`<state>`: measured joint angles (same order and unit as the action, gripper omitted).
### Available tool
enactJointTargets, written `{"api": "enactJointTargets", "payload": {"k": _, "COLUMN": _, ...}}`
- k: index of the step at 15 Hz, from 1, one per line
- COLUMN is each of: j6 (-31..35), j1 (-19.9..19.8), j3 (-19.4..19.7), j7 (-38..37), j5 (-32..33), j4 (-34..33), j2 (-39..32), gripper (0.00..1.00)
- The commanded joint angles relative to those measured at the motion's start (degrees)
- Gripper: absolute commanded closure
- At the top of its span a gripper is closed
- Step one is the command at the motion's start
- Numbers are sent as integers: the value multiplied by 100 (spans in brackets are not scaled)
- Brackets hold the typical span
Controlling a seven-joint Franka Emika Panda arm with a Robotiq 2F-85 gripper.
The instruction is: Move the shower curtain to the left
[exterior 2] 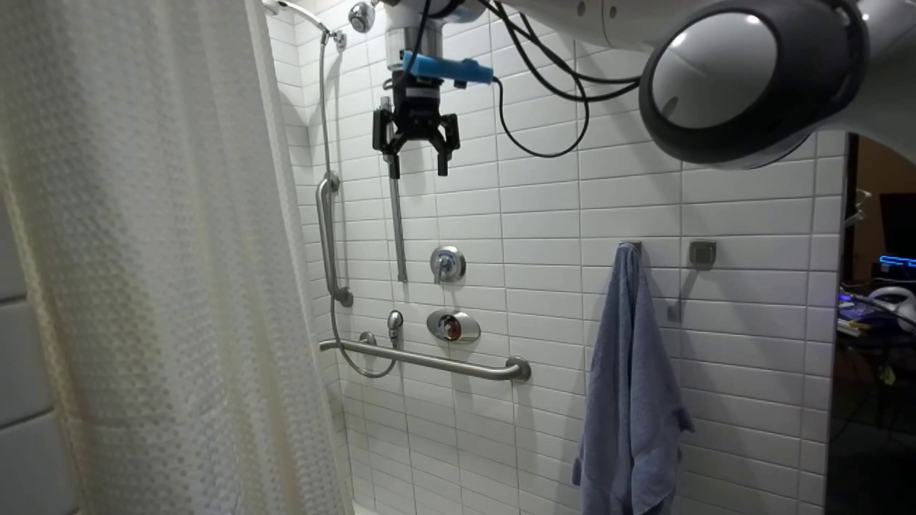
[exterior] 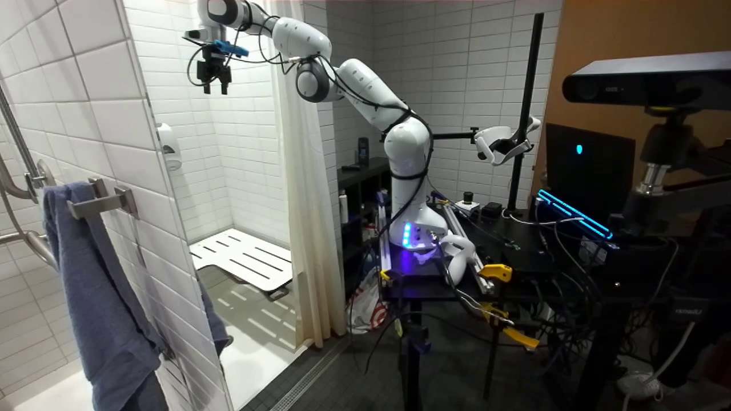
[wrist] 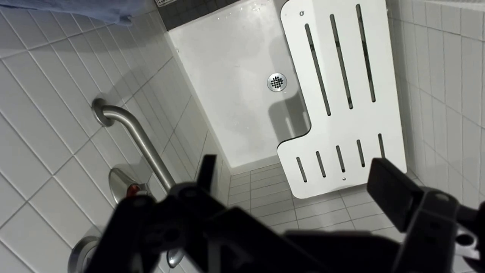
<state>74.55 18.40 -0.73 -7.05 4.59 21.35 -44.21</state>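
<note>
The shower curtain [exterior: 311, 228] is a tall white pleated sheet. In an exterior view it hangs at the shower opening, beside the wall edge and behind the arm. In an exterior view it fills the left side as a large textured sheet [exterior 2: 164, 250]. My gripper [exterior: 216, 89] is high inside the shower, pointing down, to the left of the curtain and apart from it. It also shows with its fingers spread and nothing between them in an exterior view [exterior 2: 418, 172]. In the wrist view the gripper [wrist: 293, 167] is open and empty above the shower bench.
A white slotted bench [wrist: 348, 127] is below. A steel grab bar [exterior 2: 444, 363] and shower hose [exterior 2: 325, 143] are on the tiled wall. A blue-grey towel [exterior 2: 633, 400] hangs on a rail. A black table [exterior: 422, 288] bears the arm's base.
</note>
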Motion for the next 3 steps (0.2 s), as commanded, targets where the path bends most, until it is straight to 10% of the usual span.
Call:
{"api": "enactJointTargets", "payload": {"k": 1, "j6": -29, "j1": -4, "j3": 1, "j7": 9, "j5": -2, "j4": -56, "j2": -28, "gripper": 0}}
{"api": "enactJointTargets", "payload": {"k": 3, "j6": -30, "j1": -7, "j3": 1, "j7": 8, "j5": -3, "j4": -57, "j2": -29, "gripper": 0}}
